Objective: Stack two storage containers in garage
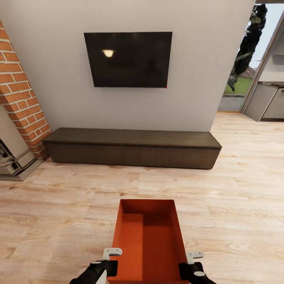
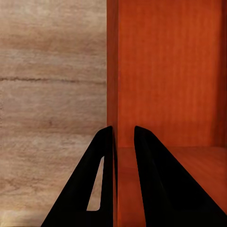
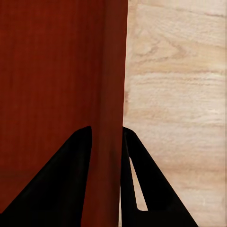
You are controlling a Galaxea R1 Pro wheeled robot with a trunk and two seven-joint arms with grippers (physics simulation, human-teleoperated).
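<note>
One orange-red storage container [image 1: 148, 240] is in view, lidless and empty, held between the robot's two hands low at the middle of the head view, over the light wood-plank floor [image 1: 59, 205] of the living room. Its long axis runs straight away from the robot toward the far wall; the open top faces up, and its near end is cut off by the lower edge of the picture. Whether it rests on the floor or hangs just above it cannot be told.

The left hand [image 1: 105, 263] grips the container's left side wall, one finger [image 2: 101, 175] outside and one inside, narrowly closed on the thin wall. The right hand [image 1: 193, 265] clamps the right side wall in the same manner, the wall passing between its fingers [image 3: 71, 179].

Beyond stand one long dark low cabinet [image 1: 132, 147], one black wall-mounted TV [image 1: 128, 59] above it, and one red brick column [image 1: 21, 94], partly cut off at the left.
</note>
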